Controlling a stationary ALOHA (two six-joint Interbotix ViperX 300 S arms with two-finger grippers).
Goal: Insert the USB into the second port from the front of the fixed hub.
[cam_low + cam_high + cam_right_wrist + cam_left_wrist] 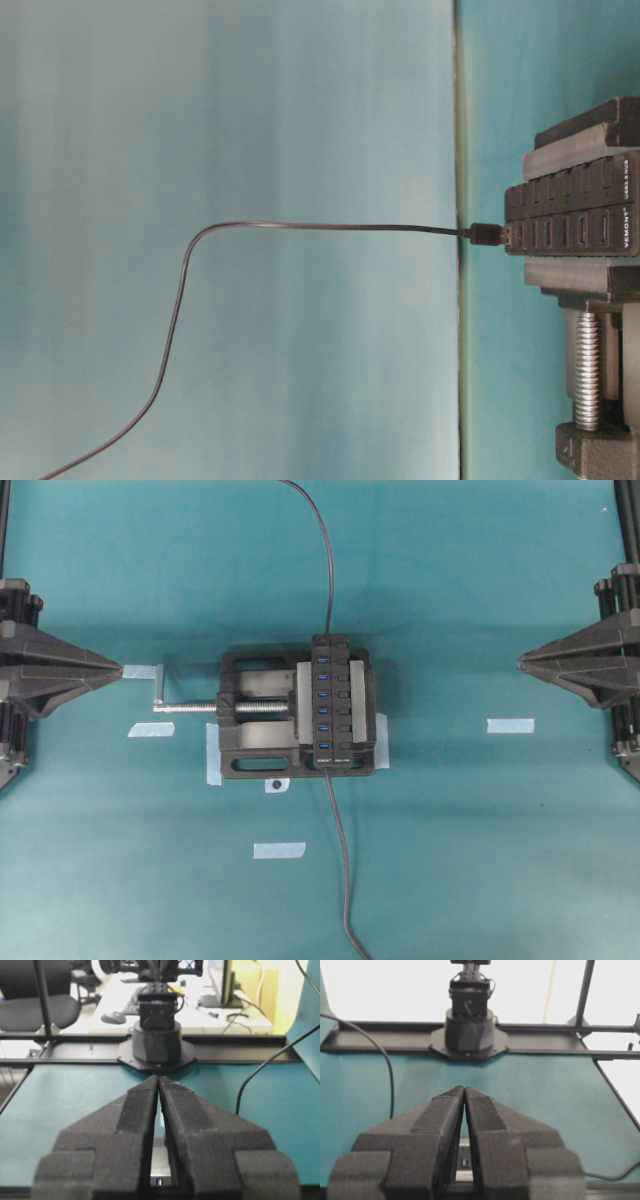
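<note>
Teal mat: fixed hub [333,702] clamped at centre, USB [329,779] apparently at its 12 o'clock end. Left gripper [118,669] and right gripper [523,660] are closed; 1 should open, then pinch the plug squarely.

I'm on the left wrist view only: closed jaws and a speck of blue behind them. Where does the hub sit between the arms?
Observer: Overhead, the fixed hub is clamped in a black vise at the table's middle, about midway between the left gripper and the right gripper.
Operator: What is the right one doing?
Observer: Its wrist view shows it shut and empty.
Operator: Any cable at the hub?
Observer: The table-level view shows a black plug seated against one end of the hub, its cable trailing away.
</note>
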